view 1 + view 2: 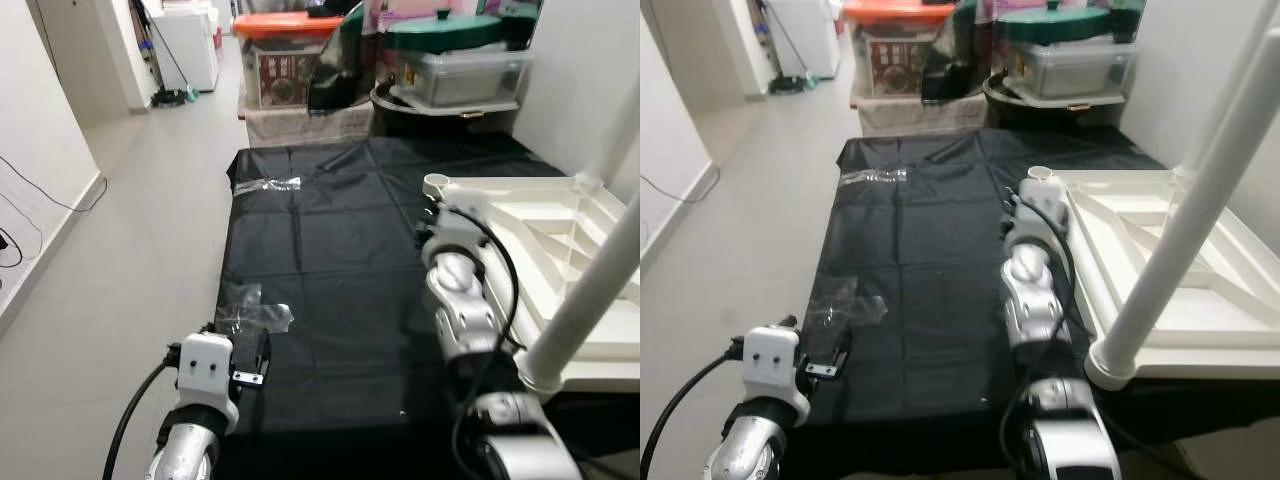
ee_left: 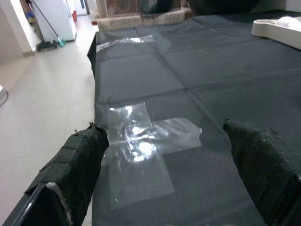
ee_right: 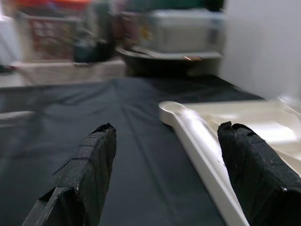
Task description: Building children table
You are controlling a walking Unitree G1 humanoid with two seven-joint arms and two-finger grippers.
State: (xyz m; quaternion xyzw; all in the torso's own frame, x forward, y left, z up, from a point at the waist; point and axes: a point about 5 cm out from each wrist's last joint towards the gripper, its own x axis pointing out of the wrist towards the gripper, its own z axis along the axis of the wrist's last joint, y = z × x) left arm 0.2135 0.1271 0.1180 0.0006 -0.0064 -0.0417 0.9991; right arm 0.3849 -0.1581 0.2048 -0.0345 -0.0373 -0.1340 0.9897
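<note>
Tabletop [image 1: 560, 250] of the children's table, a white ribbed plastic panel, lies underside up on the black sheet [image 1: 330, 260] that covers a table, just to the right of the right gripper [image 3: 164, 160]. One white leg [image 1: 585, 300] stands upright in the corner socket nearest the robot, beside the right arm's elbow. The right gripper hovers over the sheet with its fingers spread wide and holding nothing, and the panel's rounded far-left corner [image 3: 170, 109] sits ahead between them, nearer the right finger. The left gripper [image 2: 162, 169] is low at the sheet's near-left edge, fingers also wide apart and empty. Just ahead of it lies a cross of clear tape, stuck to the sheet. Another strip of clear tape [image 1: 268, 184] lies far ahead of the left gripper. Storage bins [image 1: 460, 65] are stacked beyond the sheet.
</note>
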